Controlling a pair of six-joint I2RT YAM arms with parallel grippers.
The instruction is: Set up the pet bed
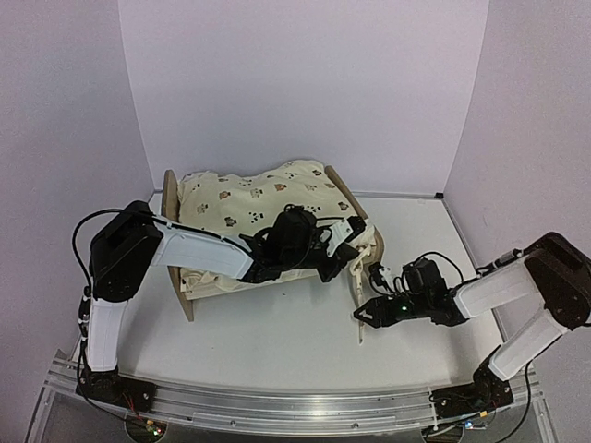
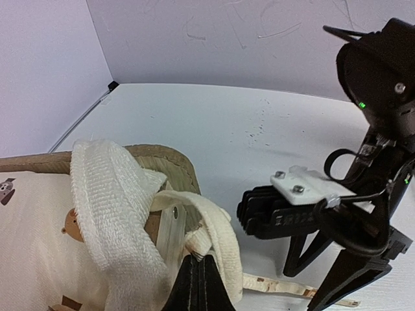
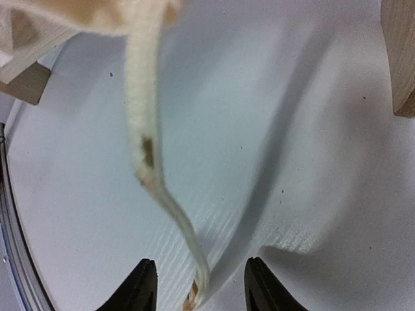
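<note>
The pet bed (image 1: 172, 198) stands left of centre, and a cream animal-print quilt (image 1: 249, 198) covers its base. My left gripper (image 1: 351, 235) reaches over the bed's right end board (image 2: 170, 162). It is shut on a cream fabric band (image 2: 224, 236) at the quilt's edge. In the left wrist view its gripper (image 2: 200, 262) pinches that band. A thin cream strip (image 1: 358, 291) hangs from that corner down to the table. My right gripper (image 3: 201, 288) is low beside the bed, open, with the strip's end (image 3: 188, 240) between its fingers and untouched.
The white table (image 1: 277, 341) lies in front of the bed, with walls close behind and at both sides. Wooden parts of the bed frame (image 3: 399, 58) show at the edges of the right wrist view. My right arm (image 2: 382, 78) stands close to the left gripper.
</note>
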